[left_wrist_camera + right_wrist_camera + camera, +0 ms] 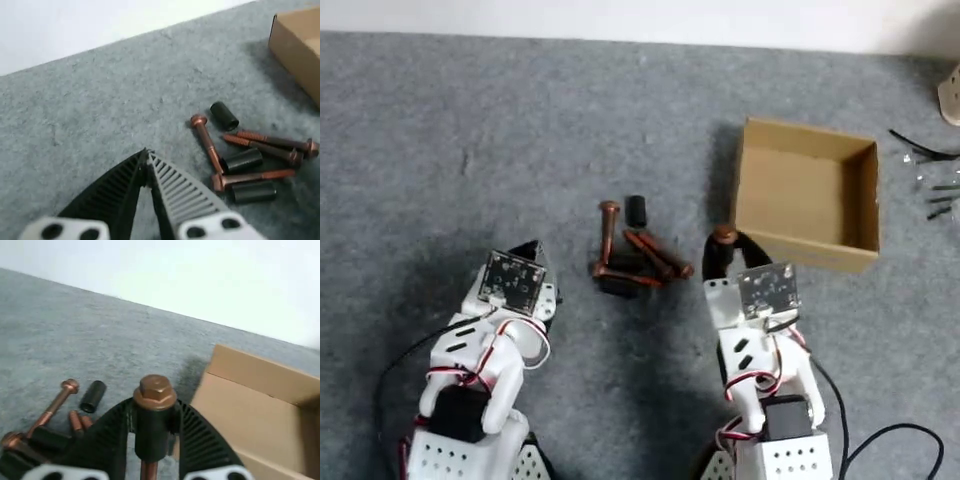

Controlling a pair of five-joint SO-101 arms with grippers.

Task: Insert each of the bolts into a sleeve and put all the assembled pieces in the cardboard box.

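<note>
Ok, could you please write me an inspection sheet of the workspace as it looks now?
Surface: grey felt-like mat.
Job's things: four loose bolts and three loose black sleeves heaped mid-mat; cardboard box open-topped, no pieces in it; one bolt-in-sleeve assembly held.
Clutter: thin black pieces right of the box.
End effectors: left end effector shut, holding nothing; right end effector shut on the assembly, beside the box.
Cables: red, white and black wires on both arms; black cable lying on the mat.
Surroundings: white surface behind the mat; pale object at the far right edge.
</note>
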